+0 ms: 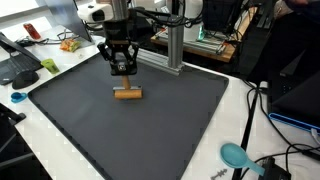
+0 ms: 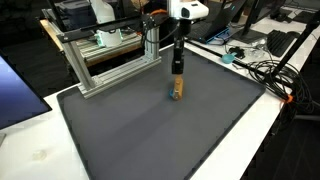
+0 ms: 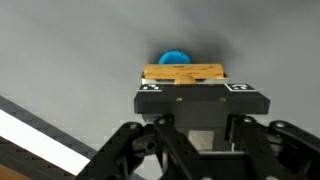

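Above the dark mat (image 1: 170, 130) (image 2: 150, 130) my gripper (image 1: 122, 70) (image 2: 178, 72) (image 3: 196, 100) points straight down. It is shut on a small wooden object with a handle (image 3: 183, 74), which shows as an orange-tan shape below the fingertips in both exterior views. Directly beneath it is the object's tan wooden crosspiece. In the wrist view a rounded blue thing (image 3: 174, 58) peeks out past the held object; I cannot tell what it is.
An aluminium frame (image 1: 170, 45) (image 2: 100, 60) stands at the mat's edge close behind the arm. A teal spoon-like object (image 1: 235, 155) (image 2: 229, 57) and cables (image 2: 270, 75) lie on the white table beside the mat. Clutter fills the desk beyond (image 1: 40, 50).
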Motion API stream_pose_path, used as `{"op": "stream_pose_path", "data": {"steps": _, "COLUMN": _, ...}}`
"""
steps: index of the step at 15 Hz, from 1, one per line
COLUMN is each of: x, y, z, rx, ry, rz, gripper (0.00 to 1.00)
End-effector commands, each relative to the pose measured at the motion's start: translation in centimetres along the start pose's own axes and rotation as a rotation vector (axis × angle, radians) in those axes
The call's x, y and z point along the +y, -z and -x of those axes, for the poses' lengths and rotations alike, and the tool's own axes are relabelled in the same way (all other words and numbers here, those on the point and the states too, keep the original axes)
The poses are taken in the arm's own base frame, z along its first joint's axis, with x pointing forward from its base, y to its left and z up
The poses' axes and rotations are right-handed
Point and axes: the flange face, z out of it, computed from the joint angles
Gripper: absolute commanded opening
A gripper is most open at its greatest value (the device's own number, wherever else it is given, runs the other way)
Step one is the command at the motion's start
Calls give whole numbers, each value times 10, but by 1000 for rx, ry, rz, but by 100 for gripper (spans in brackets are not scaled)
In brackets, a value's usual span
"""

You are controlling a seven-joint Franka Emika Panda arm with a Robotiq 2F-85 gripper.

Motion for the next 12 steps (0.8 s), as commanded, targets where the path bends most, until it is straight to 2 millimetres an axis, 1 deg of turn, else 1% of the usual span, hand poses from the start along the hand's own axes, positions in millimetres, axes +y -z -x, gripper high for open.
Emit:
{"op": "stream_pose_path", "data": {"steps": 1, "x": 4, "y": -28, "z": 14, "rx": -80, "ry": 11, "rz": -28, "gripper": 23}}
{"op": "stream_pose_path", "data": {"steps": 12, "x": 4, "y": -32, "z": 19, "rx": -112, "ry": 25, "rz": -36, "gripper": 23}}
